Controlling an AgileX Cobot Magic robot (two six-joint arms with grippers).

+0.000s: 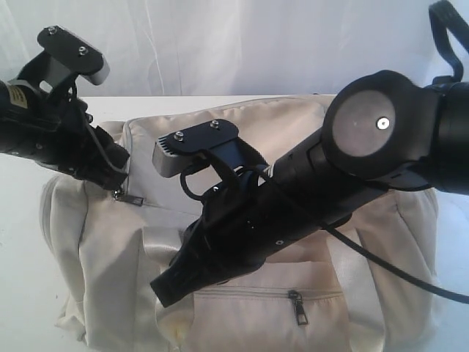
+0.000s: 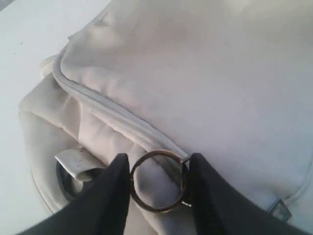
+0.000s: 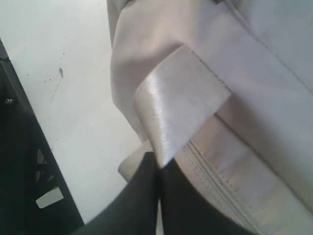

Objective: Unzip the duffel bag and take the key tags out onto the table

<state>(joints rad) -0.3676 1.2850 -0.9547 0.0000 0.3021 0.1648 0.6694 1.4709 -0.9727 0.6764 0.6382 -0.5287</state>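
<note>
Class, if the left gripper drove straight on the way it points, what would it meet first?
The left gripper holds the metal ring; straight on, it would likely press first into the cream fabric of the duffel bag just behind that ring, though depth is unclear.

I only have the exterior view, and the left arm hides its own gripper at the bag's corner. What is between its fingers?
Observer: A metal ring on the duffel bag zipper sits in the left gripper, touching both fingers.
Operator: And the right gripper, under its arm?
Observer: The right gripper is shut on the edge of the shiny webbing handle.
Operator: Any key tags showing?
Observer: None in either wrist view; the zipper seam beside the ring looks closed.
</note>
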